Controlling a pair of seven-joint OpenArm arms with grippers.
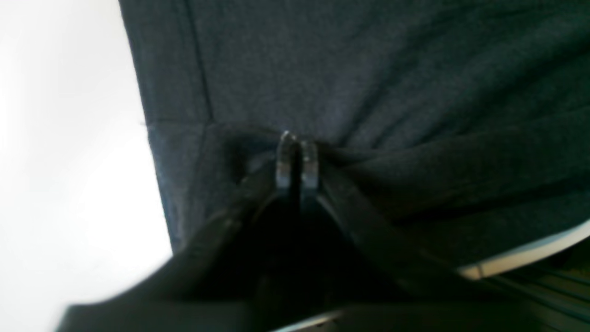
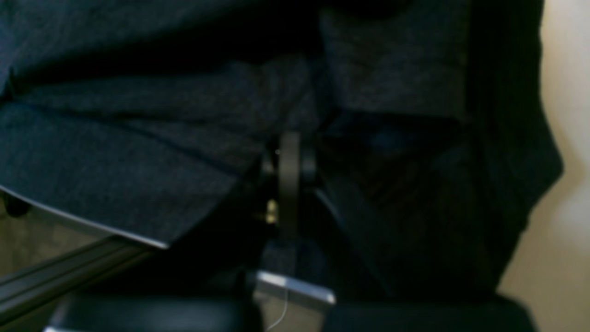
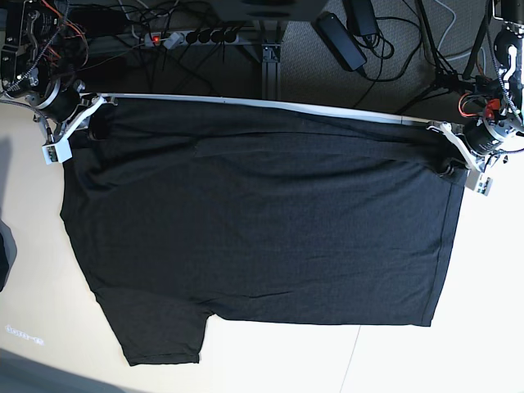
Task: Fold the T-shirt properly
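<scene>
Both pincers (image 1: 297, 159) (image 2: 289, 173) low on T-shirt (image 3: 262, 229) corners

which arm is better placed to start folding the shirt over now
Neither clearly: left gripper and right gripper are both shut on the T-shirt at opposite far-edge corners, so they would probably move together.

A lab: power strip (image 3: 192, 37), tangled cables (image 3: 393, 49), bare wiring.

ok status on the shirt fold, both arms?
Left gripper and right gripper both shut on T-shirt. Shirt spread flat, far edge pinched at both corners. Nothing in the way.
</scene>
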